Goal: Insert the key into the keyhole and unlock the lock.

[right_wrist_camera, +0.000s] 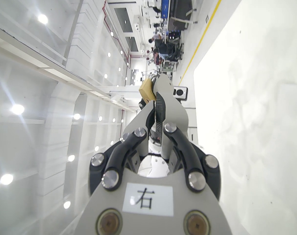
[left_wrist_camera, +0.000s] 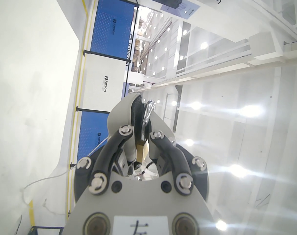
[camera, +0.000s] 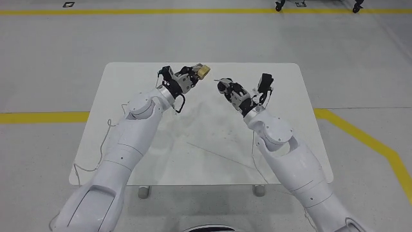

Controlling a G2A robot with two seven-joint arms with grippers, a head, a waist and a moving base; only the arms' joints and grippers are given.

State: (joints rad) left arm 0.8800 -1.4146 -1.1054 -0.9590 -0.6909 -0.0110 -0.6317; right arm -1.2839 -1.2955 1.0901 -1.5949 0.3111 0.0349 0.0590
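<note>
One brass lock [camera: 203, 71] and one key [camera: 225, 80] are held above the far middle of one white table [camera: 193, 161], one in each of two grippers.

Left gripper [camera: 197, 72]: its fingers [left_wrist_camera: 163, 125] pinch the lock. The brass body juts from the fingertips toward the right, facing the key. The steel shackle [left_wrist_camera: 148, 107] shows between the fingers in the left wrist view.

Right gripper [camera: 223, 85]: its fingers [right_wrist_camera: 174, 103] are drawn together on the key. In the top view the key is a thin pale sliver with its long axis running roughly left to right, one end toward the lock. Which end is the tip cannot be told.

Lock and key lie near each other but apart.
</note>
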